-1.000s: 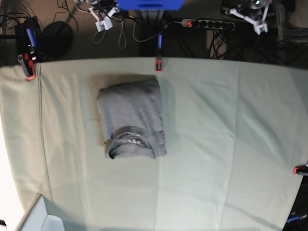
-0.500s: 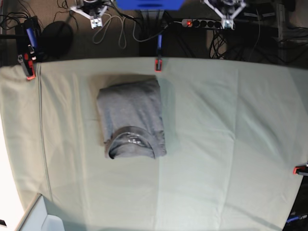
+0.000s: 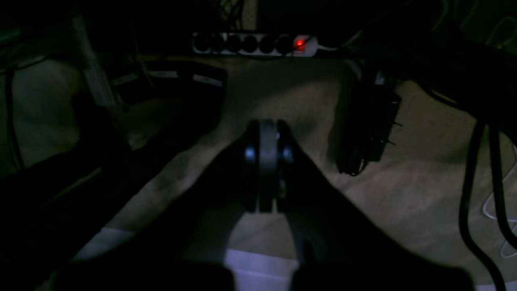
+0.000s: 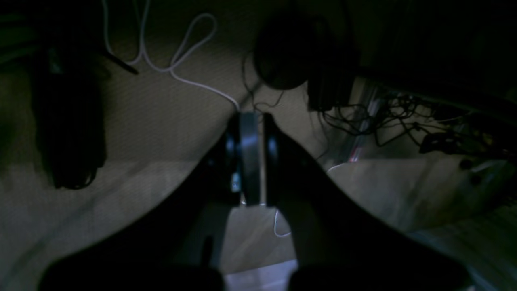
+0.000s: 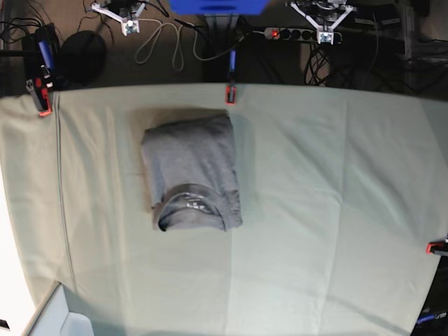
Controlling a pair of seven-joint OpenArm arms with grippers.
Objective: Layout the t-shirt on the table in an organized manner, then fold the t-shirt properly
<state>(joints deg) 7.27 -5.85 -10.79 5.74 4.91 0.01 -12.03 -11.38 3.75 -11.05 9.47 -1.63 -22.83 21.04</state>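
Since the t-shirt (image 5: 192, 173) already sits as a compact folded rectangle, left of centre toward the table's (image 5: 336, 210) far edge, collar on the near side, any regrip should pinch stacked edges or corners. Likely soft, light and limp; layers slide easily. Left gripper (image 5: 324, 35) and right gripper (image 5: 129, 28) both closed, empty, parked beyond the far edge.

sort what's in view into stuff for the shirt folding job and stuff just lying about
For the job:
t-shirt, folded on the table
left gripper, shut
right gripper, shut

Lying about:
power strip
white cable
red clamps
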